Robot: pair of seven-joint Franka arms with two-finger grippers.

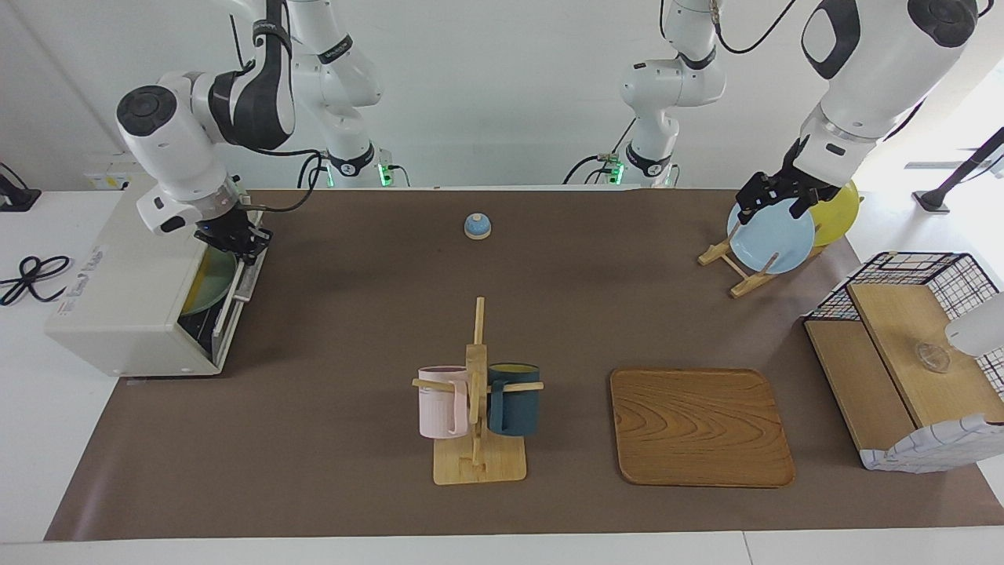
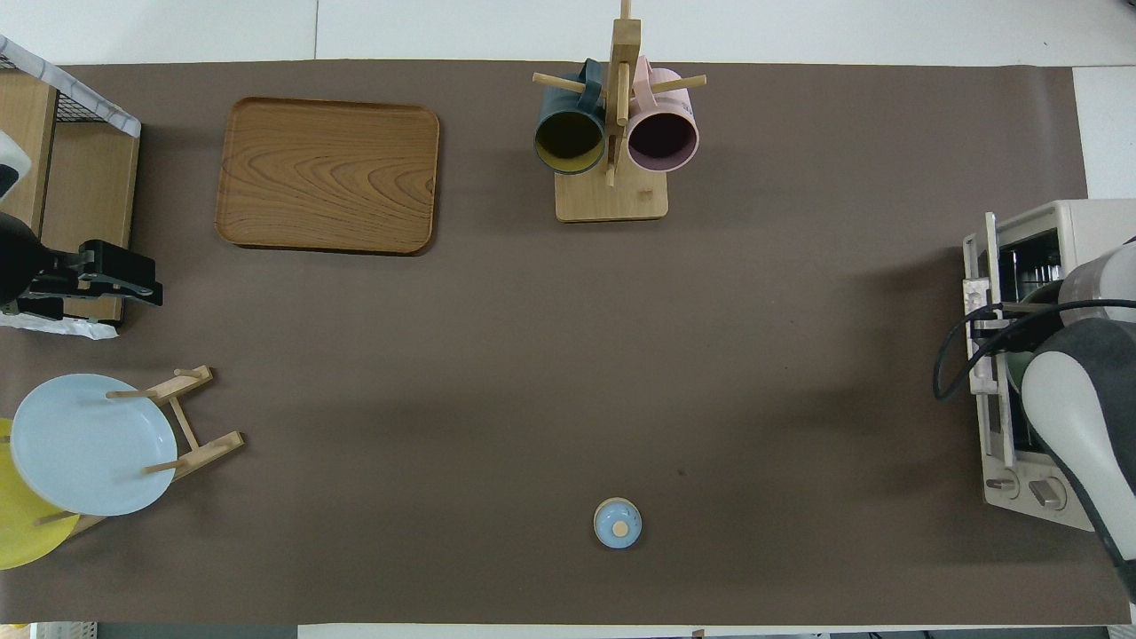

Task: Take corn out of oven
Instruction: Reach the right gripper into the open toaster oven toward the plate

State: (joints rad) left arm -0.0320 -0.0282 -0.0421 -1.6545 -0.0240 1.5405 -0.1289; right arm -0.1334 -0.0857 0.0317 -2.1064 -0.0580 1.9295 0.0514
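**A:** Your right gripper [image 1: 239, 239] is clamped on the handle [image 1: 245, 271] of the oven [image 1: 118, 294], at the right arm's end of the table. Keep that grip and swing the door down smoothly.

**B:** And the corn?

**A:** You can't see it yet; only a greenish plate [image 1: 205, 284] shows inside. Your left gripper [image 1: 773, 200], fingers apart, waits beside the plate rack [image 1: 737, 271].
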